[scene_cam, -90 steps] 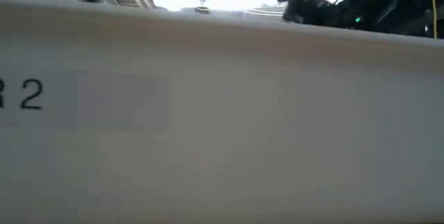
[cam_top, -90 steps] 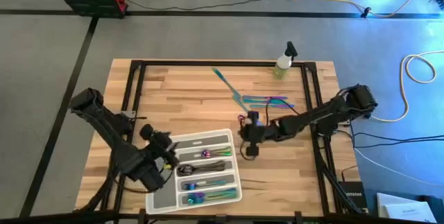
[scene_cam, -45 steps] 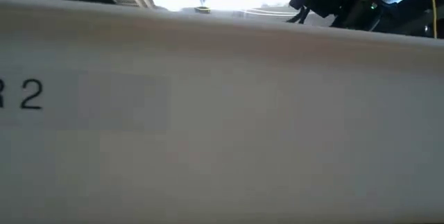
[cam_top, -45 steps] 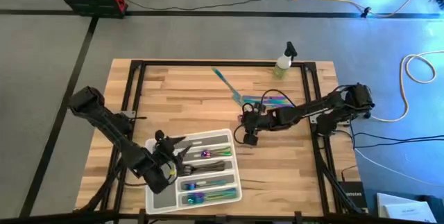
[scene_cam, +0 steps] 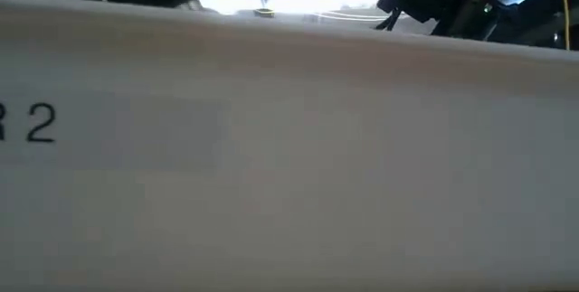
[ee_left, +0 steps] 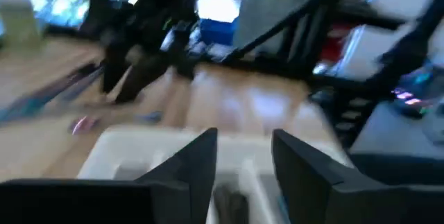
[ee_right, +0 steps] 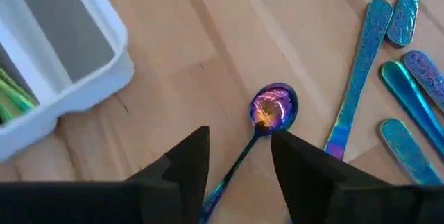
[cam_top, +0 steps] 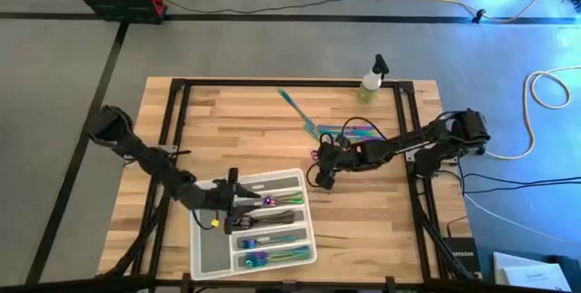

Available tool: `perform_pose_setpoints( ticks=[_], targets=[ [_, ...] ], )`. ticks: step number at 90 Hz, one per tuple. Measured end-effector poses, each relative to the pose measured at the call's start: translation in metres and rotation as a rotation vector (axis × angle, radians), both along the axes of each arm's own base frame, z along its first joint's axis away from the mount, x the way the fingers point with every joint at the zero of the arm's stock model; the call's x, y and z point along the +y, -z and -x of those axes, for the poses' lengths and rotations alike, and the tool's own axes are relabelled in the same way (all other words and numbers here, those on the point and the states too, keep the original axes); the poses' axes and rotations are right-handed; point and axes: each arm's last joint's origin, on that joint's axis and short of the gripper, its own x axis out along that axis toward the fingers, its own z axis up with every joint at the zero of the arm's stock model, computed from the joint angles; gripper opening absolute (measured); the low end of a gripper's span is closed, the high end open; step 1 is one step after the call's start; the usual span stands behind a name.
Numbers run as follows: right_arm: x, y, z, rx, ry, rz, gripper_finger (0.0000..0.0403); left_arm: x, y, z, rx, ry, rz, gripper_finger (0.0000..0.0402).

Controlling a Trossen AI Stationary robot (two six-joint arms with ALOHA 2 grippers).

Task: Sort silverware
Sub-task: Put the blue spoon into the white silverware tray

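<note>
The compartment tray (cam_top: 257,230), translucent white, lies on the wooden table (cam_top: 227,125) toward its near edge, and everything here is placed from it; the left arm reaches in from the table's left side, and the left gripper (cam_top: 234,204) hangs over the tray's left half, its fingers (ee_left: 191,165) spread with a clear gap between them and nothing held; in the left wrist view the tray (ee_left: 132,151) lies directly below those fingers; inside the tray, sorted silverware (cam_top: 272,239) lies in the lengthwise slots, dark pieces in the middle rows and iridescent ones in the rows nearer the front edge; just beyond the tray's far right corner hovers the right gripper (cam_top: 325,168), its arm stretching in from the table's right side; in the right wrist view its fingers (ee_right: 184,165) stand on either side of the handle of an iridescent spoon (ee_right: 272,109), whose purple bowl points away from the tray's corner (ee_right: 83,78); whether they press the handle I cannot tell; farther right and beyond the tray, a loose cluster of iridescent silverware (cam_top: 349,132) lies on the bare wood; past that, at the table's far edge, stands a small spray bottle (cam_top: 371,80); the low view shows a pale lettered wall of the tray (scene_cam: 289,165) filling most of the frame.
</note>
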Motion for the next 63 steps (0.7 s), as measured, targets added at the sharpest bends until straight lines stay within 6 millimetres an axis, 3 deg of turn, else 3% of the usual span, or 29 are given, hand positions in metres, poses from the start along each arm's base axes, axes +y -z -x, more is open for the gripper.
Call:
perform_pose_setpoints(
  ticks=[21,45,63],
  targets=[
    [0.001,0.010,-0.002,0.029,0.033,-0.046,0.0140,0.005,-0.004,-0.003,-0.051,0.070,-0.129,0.0123],
    [-0.001,0.018,-0.002,0.042,0.089,0.010,0.0140,0.004,-0.001,-0.003,-0.023,0.119,-0.141,0.0123],
    [-0.005,0.040,-0.007,0.064,0.193,-0.043,0.0140,0.003,0.004,-0.003,0.020,0.159,-0.122,0.0123]
  ],
)
